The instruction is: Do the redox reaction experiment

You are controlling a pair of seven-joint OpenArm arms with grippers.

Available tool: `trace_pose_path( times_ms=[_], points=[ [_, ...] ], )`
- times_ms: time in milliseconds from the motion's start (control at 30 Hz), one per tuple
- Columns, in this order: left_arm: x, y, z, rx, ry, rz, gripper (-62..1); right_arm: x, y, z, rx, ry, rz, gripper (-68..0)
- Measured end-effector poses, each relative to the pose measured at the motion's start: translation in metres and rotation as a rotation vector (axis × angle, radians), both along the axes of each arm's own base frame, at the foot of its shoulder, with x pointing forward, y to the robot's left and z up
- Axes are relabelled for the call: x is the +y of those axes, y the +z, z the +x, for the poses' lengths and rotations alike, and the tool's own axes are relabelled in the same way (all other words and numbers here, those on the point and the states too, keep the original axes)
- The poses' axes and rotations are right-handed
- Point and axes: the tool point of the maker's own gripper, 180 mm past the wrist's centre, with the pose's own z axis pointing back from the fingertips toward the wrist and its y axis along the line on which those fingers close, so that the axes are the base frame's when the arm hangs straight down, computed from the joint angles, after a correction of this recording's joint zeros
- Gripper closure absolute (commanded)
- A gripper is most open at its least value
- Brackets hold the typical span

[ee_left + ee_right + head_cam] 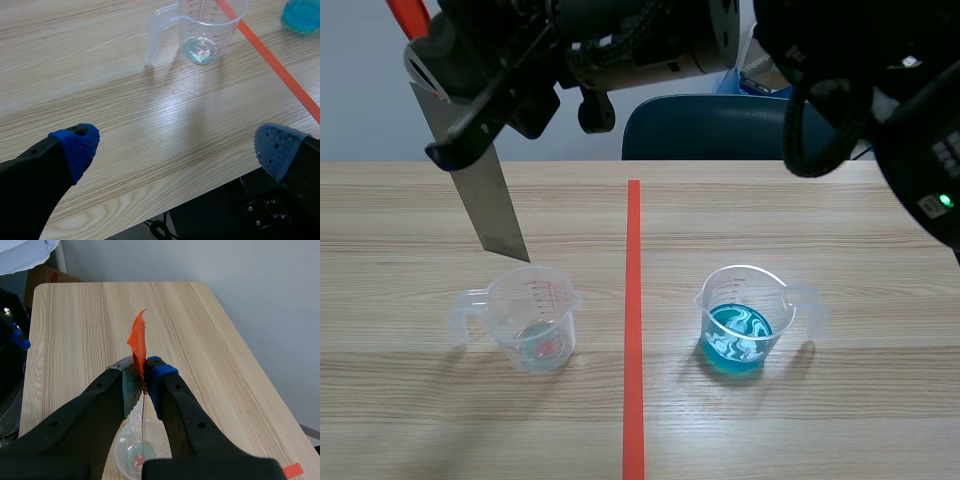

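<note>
A clear measuring cup (535,320) with a little clear liquid stands left of the tape line. A second cup (745,325), right of the line, holds blue liquid with white swirls. My right gripper (450,130) reaches across from the right, high over the table's left half. It is shut on a grey metal strip (490,200) with an orange-red top end. The strip's lower tip hangs just above the clear cup's far rim. In the right wrist view the gripper (142,372) pinches the strip (137,340) edge-on, over the clear cup (122,450). My left gripper (175,150) is open and holds nothing, near the table's edge, short of the clear cup (205,30).
An orange-red tape line (633,330) runs down the table's middle. A dark blue chair back (710,125) stands behind the far edge. The blue cup (302,15) sits beyond the tape line (280,75) in the left wrist view. Bare wood surrounds both cups.
</note>
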Motion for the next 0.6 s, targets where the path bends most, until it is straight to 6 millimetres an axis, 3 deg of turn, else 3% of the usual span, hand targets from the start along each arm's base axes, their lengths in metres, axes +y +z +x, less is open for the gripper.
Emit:
trace_pose_path(
  times_ms=[600],
  points=[
    [0.0010, -0.0061, -0.0028, 0.035, -0.001, 0.014, -62.3, 0.0000, -0.0001, 0.0000, 0.000, 0.000, 0.000, -0.6]
  ],
)
